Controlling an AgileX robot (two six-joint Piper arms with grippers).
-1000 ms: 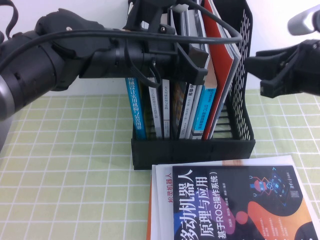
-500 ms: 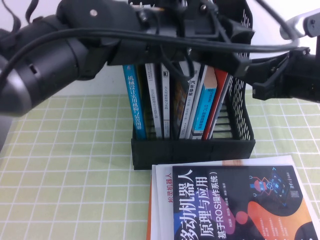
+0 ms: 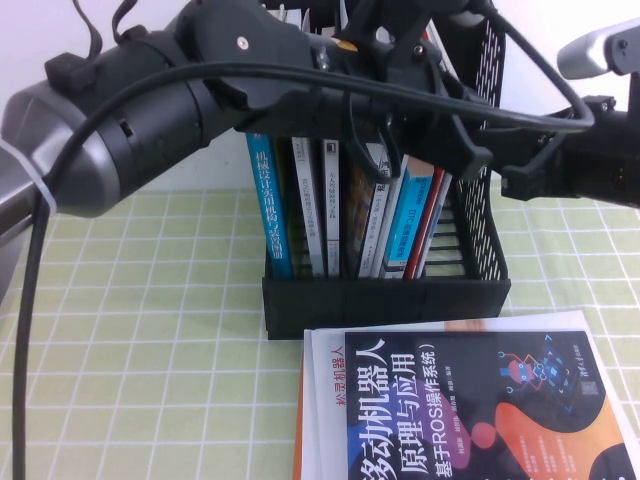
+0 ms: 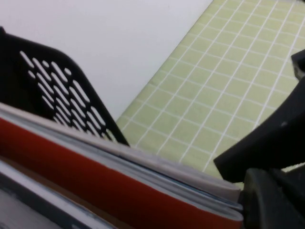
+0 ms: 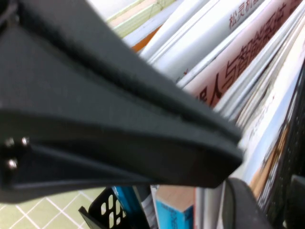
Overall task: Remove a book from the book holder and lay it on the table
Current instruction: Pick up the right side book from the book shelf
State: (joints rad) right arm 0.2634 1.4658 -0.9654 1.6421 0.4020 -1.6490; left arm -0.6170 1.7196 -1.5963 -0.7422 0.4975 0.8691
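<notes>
Black-orange book [image 3: 470, 410] lying on table reads 移动机器人 原理与应用 (基于ROS操作系统), white book [image 3: 325, 400] under it shows red 松灵机器人, blue spine [image 3: 268, 215] in holder reads 机械设计实用机构, other spine texts too small to read.

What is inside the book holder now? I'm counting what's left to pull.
The book holder holds upright books; their tops are hidden behind the left gripper, so no exact count. The right gripper hovers beside it.
</notes>
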